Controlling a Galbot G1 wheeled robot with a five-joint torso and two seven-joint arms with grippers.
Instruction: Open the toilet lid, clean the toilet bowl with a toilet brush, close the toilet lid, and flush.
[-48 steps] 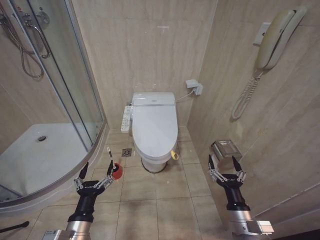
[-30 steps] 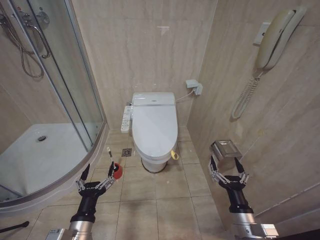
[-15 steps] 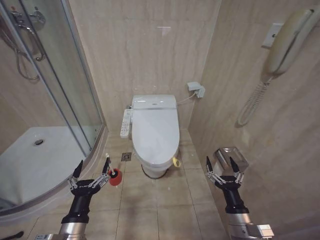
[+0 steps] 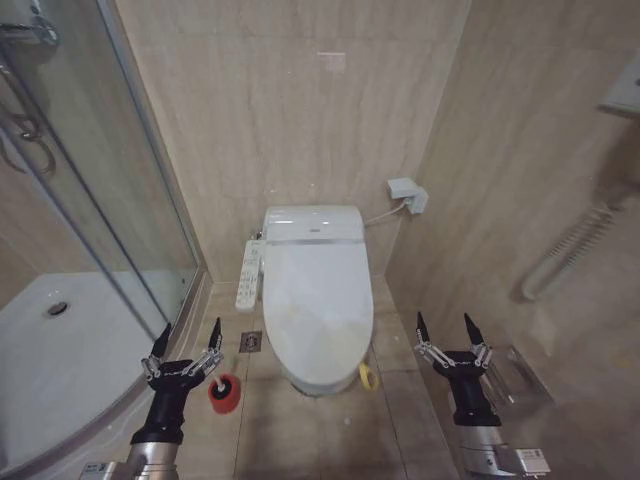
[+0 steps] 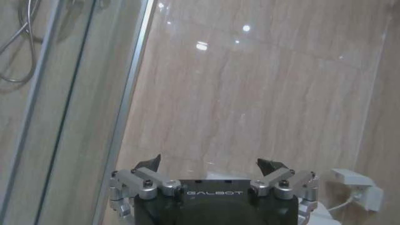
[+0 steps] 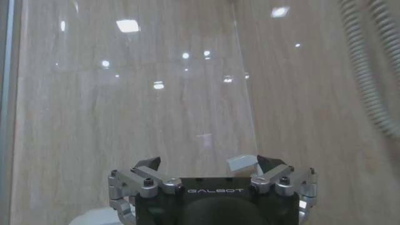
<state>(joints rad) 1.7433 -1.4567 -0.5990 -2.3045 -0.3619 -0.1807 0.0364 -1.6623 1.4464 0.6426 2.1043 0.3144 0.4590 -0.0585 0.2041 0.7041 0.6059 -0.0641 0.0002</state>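
Two claws, left claw [image 4: 186, 335] and right claw [image 4: 443, 329], spread empty before one shut toilet lid [image 4: 318, 310].

left hand [image 5: 208, 165]: "GALBOT" on housing | right hand [image 6: 209, 162]: "GALBOT" on housing

Toilet lid [image 4: 318, 300] glossy smooth plastic; shower door [image 4: 95, 170] clear glass.

Toilet lid [image 4: 318, 305]: glossy white, closed, with a yellow ribbon tag [image 4: 366, 376] at its front edge. Red round holder [image 4: 224, 393] on beige floor tiles [image 4: 330, 435] with darker grout lines; walls [image 4: 290, 110] beige, faintly veined. Left pincer [image 4: 186, 345] and right pincer [image 4: 446, 332]: black fingertips, silver metal links, black body.
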